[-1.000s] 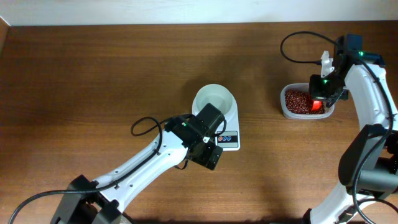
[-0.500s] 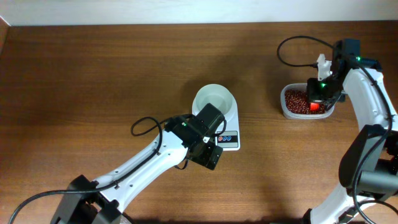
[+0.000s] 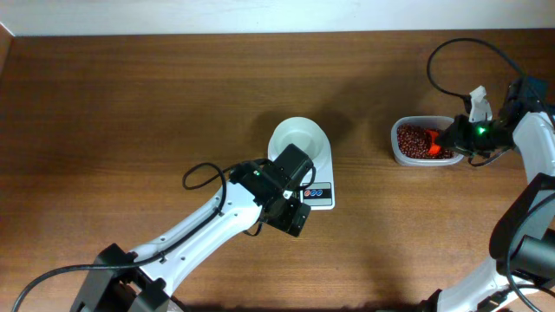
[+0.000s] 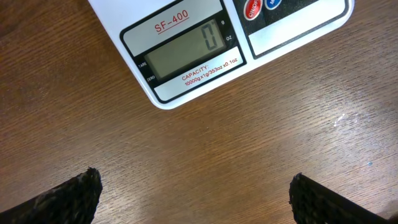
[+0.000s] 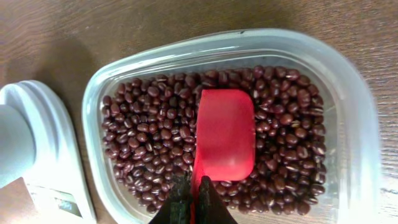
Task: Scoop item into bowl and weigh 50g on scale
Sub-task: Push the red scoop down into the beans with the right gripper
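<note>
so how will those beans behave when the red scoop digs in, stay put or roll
The beans are small, smooth and loose, so they will probably flow around the red scoop rather than resist. Being rounded, some may roll off if it tilts. The clear tub looks thin and light; a hard push might slide it.

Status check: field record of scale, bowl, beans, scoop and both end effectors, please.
scale: flat white rectangular kitchen scale, display reads 0
bowl: small round white bowl on the scale, looks empty
beans: small dark reddish-brown beans in clear rectangular plastic tub
scoop: red plastic scoop held against the beans, unloaded
right end effector: shut on the scoop
left end effector: open, above wooden table beside scale
</note>
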Robot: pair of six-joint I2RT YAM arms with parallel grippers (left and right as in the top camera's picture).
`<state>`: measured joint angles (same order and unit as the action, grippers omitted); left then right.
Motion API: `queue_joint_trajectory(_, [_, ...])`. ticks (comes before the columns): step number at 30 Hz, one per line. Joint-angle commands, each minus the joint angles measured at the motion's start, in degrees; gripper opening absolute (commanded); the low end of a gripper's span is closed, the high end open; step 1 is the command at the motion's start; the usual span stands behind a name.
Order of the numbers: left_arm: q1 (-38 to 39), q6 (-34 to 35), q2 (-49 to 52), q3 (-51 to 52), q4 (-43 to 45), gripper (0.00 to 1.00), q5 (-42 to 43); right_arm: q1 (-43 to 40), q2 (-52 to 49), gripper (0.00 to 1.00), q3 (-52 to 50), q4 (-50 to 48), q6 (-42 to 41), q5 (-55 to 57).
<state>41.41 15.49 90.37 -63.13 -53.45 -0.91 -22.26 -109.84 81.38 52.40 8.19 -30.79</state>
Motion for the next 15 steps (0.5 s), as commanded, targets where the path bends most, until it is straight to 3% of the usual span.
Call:
queue_joint_trajectory(1, [0.2,-0.1,-0.6,0.4,0.0,0.99,-0.6,0.1,-0.2,0.04,-1.8,1.1,0.3,-4.7])
queue_joint_trajectory(15, [0.2,-0.1,-0.6,0.4,0.0,0.99,-0.6,-6.8,-1.3,0.04,-1.8,1.1,0.4,-15.3])
